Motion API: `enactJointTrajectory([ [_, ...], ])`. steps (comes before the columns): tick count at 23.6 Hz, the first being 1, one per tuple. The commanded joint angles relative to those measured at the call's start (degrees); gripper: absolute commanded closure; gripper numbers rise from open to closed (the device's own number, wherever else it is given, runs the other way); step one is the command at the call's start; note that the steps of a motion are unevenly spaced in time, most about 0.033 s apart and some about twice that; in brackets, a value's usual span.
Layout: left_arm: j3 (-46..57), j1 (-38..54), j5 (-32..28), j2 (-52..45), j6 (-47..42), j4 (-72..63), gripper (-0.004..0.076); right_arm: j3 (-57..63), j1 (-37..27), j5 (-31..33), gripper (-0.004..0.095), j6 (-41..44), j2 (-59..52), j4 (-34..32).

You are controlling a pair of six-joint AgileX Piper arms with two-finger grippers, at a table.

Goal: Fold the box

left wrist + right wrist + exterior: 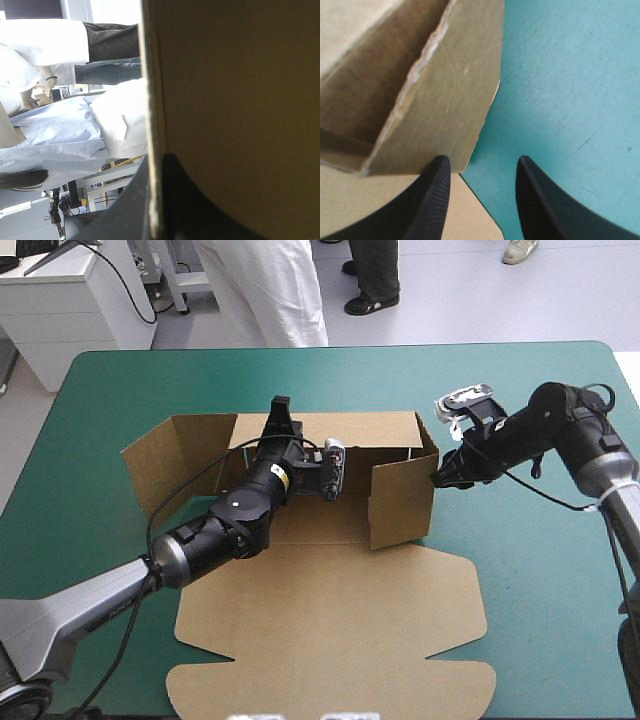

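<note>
box [330, 630] lid lies flat, left gripper [281, 412] clamps its back wall, right gripper [482, 164] gapes beside the side wall.

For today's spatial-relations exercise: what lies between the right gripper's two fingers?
In the right wrist view, the right gripper stands open: between its fingers lie bare teal-green cover and an edge of the box.

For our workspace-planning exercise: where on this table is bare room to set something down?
Free: the teal-green cover between the back wall of the box and the far edge; the patch between its flat lid and the right edge. Crowded: around the raised walls, where the left gripper clamps the back wall and the right gripper stands open at the right wall.
</note>
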Motion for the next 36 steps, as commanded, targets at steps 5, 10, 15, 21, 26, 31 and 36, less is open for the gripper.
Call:
enactJointTrajectory([
  [5,-1.49,-0.11,0.07,-2.18,-0.21,2.04,0.0734,2.45,-0.16,-4.53,0.0523,-4.34,-5.54,8.69],
  [10,-1.49,-0.11,-0.09,-2.18,-0.21,2.04,0.0734,2.58,2.86,-5.69,0.0523,-4.04,-5.58,9.07],
  [15,-1.49,-0.11,-0.09,-2.18,-0.21,2.04,0.0734,2.58,10.46,-11.24,0.0524,2.56,-5.71,0.51],
  [21,-1.49,-0.11,0.11,-2.18,-0.21,1.71,0.0734,2.58,12.37,-12.98,0.0524,11.88,-7.10,-5.74],
  [26,-1.49,-0.11,-0.10,-2.18,-0.11,1.71,0.0734,2.58,14.31,-16.40,0.0524,18.81,-7.10,-10.05],
  [31,-1.49,-0.11,0.15,-2.18,0.45,1.71,0.0734,5.79,19.75,-21.45,0.0539,30.52,-7.10,-24.93],
  [36,-1.49,-0.11,-0.19,-2.18,0.45,1.71,0.0734,9.92,19.86,-28.00,0.0538,31.16,-7.10,-22.67],
])
